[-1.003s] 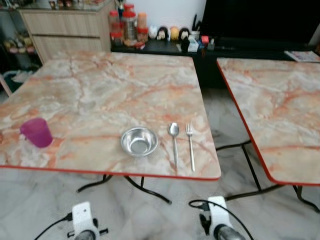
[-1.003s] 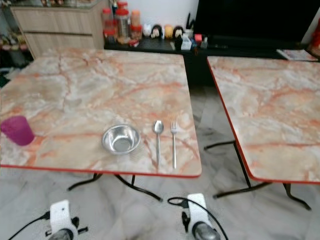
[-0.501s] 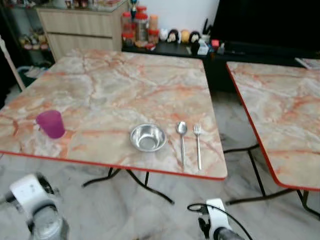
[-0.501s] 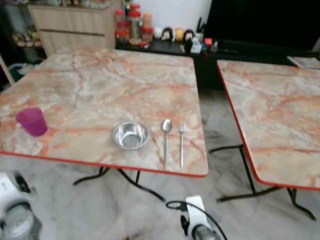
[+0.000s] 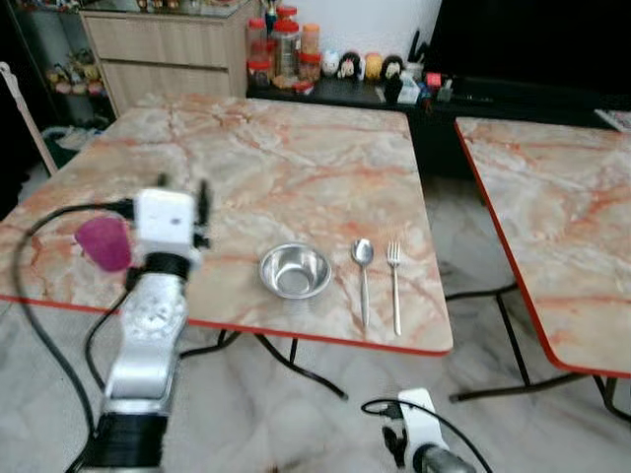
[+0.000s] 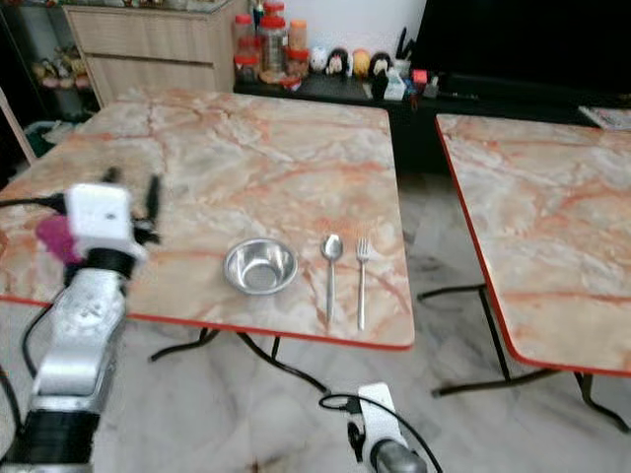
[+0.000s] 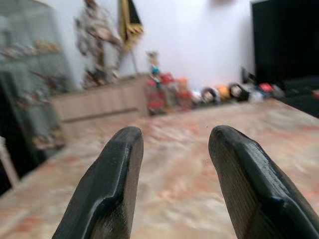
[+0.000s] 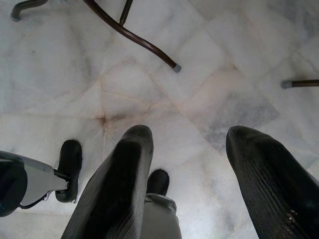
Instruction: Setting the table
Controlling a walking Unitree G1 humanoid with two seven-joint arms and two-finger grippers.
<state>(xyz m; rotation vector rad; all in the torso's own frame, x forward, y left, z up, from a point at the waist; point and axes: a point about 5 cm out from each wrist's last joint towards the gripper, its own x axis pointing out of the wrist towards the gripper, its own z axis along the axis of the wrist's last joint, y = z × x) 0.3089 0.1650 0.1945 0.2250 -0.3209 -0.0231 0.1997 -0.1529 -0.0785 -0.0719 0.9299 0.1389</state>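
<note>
A steel bowl [image 5: 294, 271] sits near the front edge of the marble table [image 5: 266, 168]. A spoon [image 5: 363, 276] and a fork [image 5: 394, 286] lie side by side to its right. Near the table's front left corner stands a purple cup [image 5: 102, 244], partly hidden behind my raised left arm. My left gripper [image 5: 183, 185] is open and holds nothing, hovering over the table just right of the cup; in the left wrist view its fingers [image 7: 119, 169] point along the tabletop. My right arm [image 5: 419, 448] hangs low, and the right gripper [image 8: 192, 134] is open over the floor.
A second marble table [image 5: 552, 217] stands to the right, across a narrow gap of floor. Behind are a wooden cabinet [image 5: 168, 49], jars [image 5: 281, 44] and a dark console [image 5: 493, 94]. Curved metal table legs [image 5: 296, 360] stand under the front edge.
My left arm has swung up from the bottom of the view to above the table's front left, next to the cup. The camera has shifted slightly; the tableware has not moved.
</note>
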